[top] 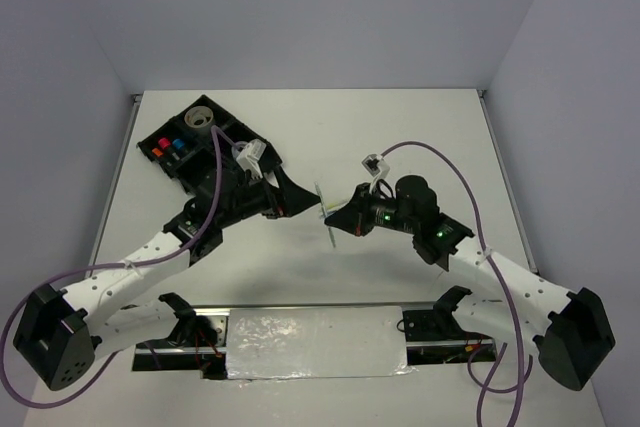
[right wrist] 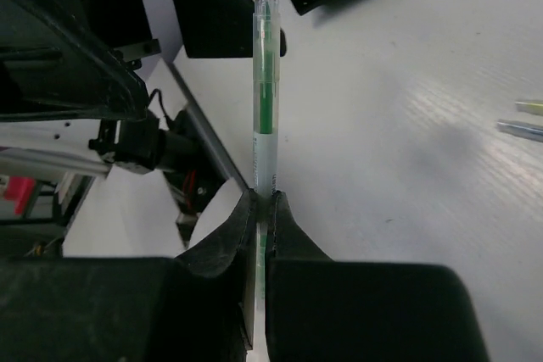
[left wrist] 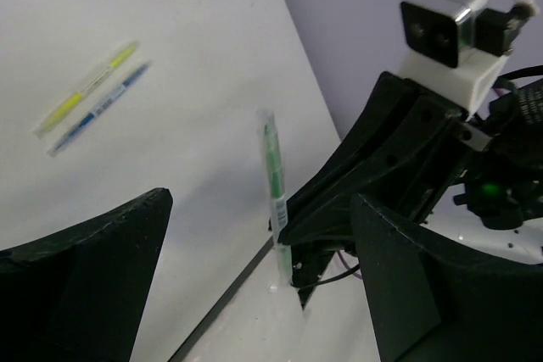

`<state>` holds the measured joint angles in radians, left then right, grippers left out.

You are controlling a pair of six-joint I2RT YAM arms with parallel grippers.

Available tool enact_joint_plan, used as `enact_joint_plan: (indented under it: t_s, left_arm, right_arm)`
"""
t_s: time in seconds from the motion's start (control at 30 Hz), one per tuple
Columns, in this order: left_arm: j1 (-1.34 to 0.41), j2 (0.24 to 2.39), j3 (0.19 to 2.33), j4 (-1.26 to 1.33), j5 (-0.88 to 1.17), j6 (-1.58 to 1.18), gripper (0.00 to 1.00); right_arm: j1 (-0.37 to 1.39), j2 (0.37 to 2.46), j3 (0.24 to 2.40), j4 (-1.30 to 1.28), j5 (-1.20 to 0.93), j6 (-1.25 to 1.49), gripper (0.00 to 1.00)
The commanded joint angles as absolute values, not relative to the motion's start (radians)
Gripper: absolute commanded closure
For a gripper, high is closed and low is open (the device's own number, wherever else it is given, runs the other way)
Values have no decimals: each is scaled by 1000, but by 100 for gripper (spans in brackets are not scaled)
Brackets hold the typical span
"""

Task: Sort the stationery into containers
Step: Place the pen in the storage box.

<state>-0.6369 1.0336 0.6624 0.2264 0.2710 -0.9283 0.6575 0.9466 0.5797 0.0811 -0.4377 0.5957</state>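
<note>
Green-white pen is clamped near its middle by the right gripper, well right of the tray. The left gripper, jaws wide, faces it, likely for handover trayward.

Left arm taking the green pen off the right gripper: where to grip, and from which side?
Grip the green pen on its long free barrel, which sticks out past the right gripper; those jaws are shut near its middle. Bring the open left gripper in from the side, jaws straddling the thin shaft.
</note>
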Motion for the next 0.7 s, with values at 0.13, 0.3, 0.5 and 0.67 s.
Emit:
enact_joint_plan:
  t_s: [0.13,0.3,0.5,0.67]
  left_arm:
    - [-684,1034,696,341,292,-945,12]
    - [-712,1069,727,296,287,-913,37]
    - [-730,1075,808,129,195,-835,100]
    - [-721,1121,1053,-392,-326,-700,100]
  right_arm:
    - [707,905,589,238,-541,650,100]
    - [716,933,615,233,-500,658,100]
    - [730,1006,655,218,-437,660,80]
    - [726,916,650,30,-163,611,0]
